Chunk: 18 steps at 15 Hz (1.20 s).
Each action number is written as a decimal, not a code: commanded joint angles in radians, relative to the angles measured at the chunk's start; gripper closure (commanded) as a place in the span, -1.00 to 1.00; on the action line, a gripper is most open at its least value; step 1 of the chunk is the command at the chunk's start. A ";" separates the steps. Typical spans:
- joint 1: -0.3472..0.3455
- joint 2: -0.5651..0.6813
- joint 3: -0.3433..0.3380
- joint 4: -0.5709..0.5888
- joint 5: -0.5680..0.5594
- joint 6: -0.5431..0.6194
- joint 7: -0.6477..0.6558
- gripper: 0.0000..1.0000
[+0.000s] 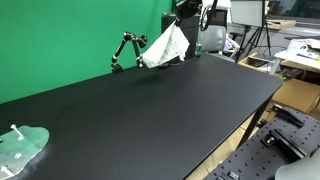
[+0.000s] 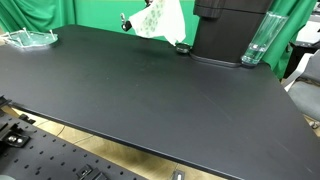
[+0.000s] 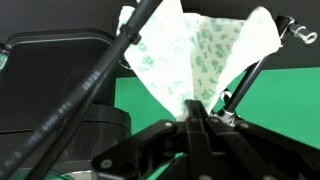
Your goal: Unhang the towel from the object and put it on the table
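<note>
Towel [image 1: 165, 47] hangs at the far end of the table [image 1: 150, 110], bunched up just beside the black jointed stand [image 1: 124, 50], with the green backdrop [image 1: 60, 40] behind. Cloth is white with a green leafy print. Claw [image 3: 195, 122] is clamped on it: in the wrist view the fingers meet on a gathered tip of the cloth, no gap showing.

Wrist view also shows the robot's own cables crossing in front of the towel and one corner up near a rod end. Cannot tell if the towel is fully free of the stand or caught on it.

Progress, my read:
- Grasp done.
- Unhanging under way or just finished.
- Placing not done; the towel does not look laid flat on the table in either exterior view.
- Left to do: clear the stand, carry the towel over bare tabletop, lower, let go.

Counts: one towel, one stand, one claw, one table.

Extras: one clear plastic tray [image 1: 22, 148] at the near corner, well apart from the towel; one clear tumbler [image 2: 257, 42] just beside the big black machine.
</note>
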 commanded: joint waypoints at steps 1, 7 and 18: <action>0.003 -0.012 -0.013 -0.005 0.069 -0.012 -0.029 1.00; -0.001 0.042 -0.015 0.023 0.075 -0.116 -0.032 0.46; 0.072 0.055 -0.090 -0.018 -0.366 -0.310 0.372 -0.97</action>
